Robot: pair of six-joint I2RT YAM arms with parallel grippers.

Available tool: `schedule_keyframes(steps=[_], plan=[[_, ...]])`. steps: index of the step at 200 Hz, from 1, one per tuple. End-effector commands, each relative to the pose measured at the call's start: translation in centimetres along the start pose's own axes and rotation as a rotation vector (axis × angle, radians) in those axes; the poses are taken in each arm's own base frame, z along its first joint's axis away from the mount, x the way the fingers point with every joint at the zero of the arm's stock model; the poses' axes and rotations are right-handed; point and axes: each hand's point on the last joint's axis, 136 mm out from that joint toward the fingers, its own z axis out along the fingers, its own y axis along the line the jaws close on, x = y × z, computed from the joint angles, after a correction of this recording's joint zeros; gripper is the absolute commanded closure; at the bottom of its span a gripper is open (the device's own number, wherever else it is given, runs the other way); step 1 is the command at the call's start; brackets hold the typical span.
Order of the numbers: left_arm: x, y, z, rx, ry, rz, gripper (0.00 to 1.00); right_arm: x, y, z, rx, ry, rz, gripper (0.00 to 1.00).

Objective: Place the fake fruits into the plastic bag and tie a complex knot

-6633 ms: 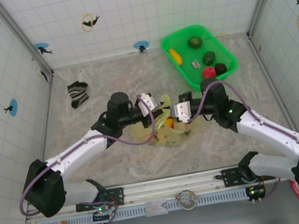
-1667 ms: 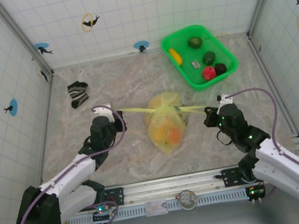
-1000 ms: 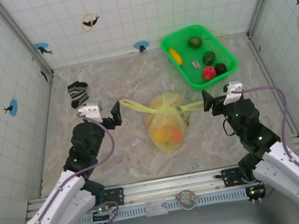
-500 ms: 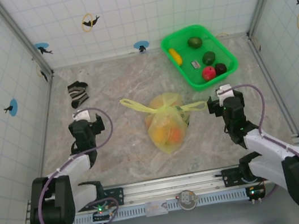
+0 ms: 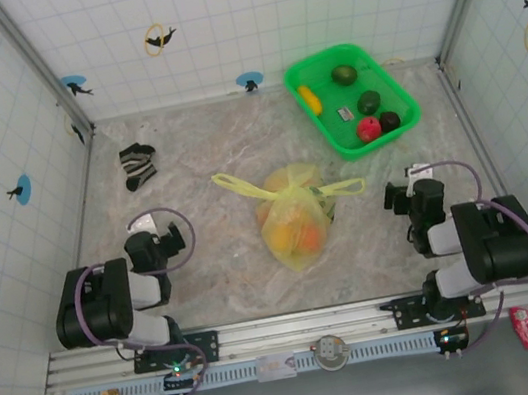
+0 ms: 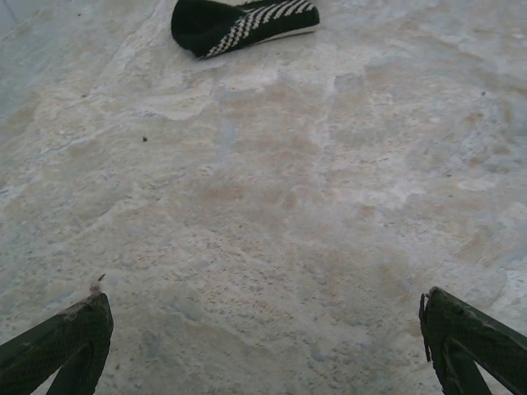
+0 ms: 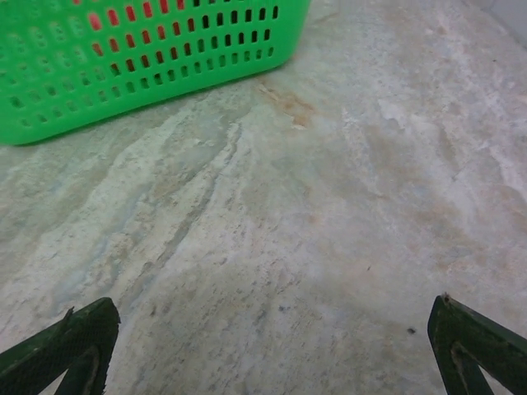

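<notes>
Both arms are folding back; left tool (image 5: 165, 242) and right tool (image 5: 403, 196) are hanging open and empty, plastic bag (image 5: 293, 221) between them. Its knot (image 5: 296, 192) is looking done; next, just resting.

Robot lab enclosure (tiled walls (image 5: 236, 30), marble-look table (image 5: 225, 265), aluminium rail (image 5: 267, 334)).

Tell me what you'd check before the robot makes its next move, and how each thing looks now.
1. Left gripper open and empty: ok.
2. Right gripper open and empty: ok.
3. Plastic bag lies apart from both grippers: ok.
4. Knot joins the bag's handles: ok; how tight, cannot tell.
5. All fake fruits in the bag: not ok, several sit in the green basket.
6. Sock lies apart from the bag: ok.
</notes>
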Motion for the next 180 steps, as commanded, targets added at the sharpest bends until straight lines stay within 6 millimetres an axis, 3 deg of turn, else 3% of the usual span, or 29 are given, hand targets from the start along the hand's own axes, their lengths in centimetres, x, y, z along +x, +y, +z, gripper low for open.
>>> schedule_keyframes(steps=[1, 18, 88, 102, 108, 116, 148, 180], plan=[[-2.4, -0.6, 0.0, 0.043, -0.093, -0.021, 0.02, -2.9, 0.5, -3.0, -0.065, -0.242, 0.058, 0.0], [-2.4, -0.7, -0.1, 0.045, -0.096, -0.017, 0.02, -1.5, 1.4, -1.2, -0.088, -0.124, 0.017, 0.0], [-2.4, -0.8, -0.3, 0.029, -0.107, 0.009, 0.02, -1.7, 1.0, -1.2, -0.067, -0.134, 0.032, 0.0], [-1.9, -1.0, -2.0, 0.05, -0.161, 0.021, 0.02, -1.7, 1.0, -1.2, -0.064, -0.135, 0.032, 0.0], [-3.3, -1.0, -3.7, 0.05, -0.27, 0.013, 0.02, -1.7, 1.0, -1.2, -0.064, -0.135, 0.032, 0.0], [-3.4, -0.6, -4.9, 0.02, -0.309, 0.014, 0.02, -1.7, 1.0, -1.2, -0.065, -0.132, 0.033, 0.0], [-2.2, -1.1, -1.7, 0.068, -0.168, -0.004, 0.02, -1.7, 1.0, -1.2, -0.066, -0.133, 0.031, 0.0], [-2.2, -0.9, -1.8, 0.063, -0.169, -0.008, 0.02, -1.6, 1.0, -1.1, -0.07, -0.128, 0.033, 0.0]])
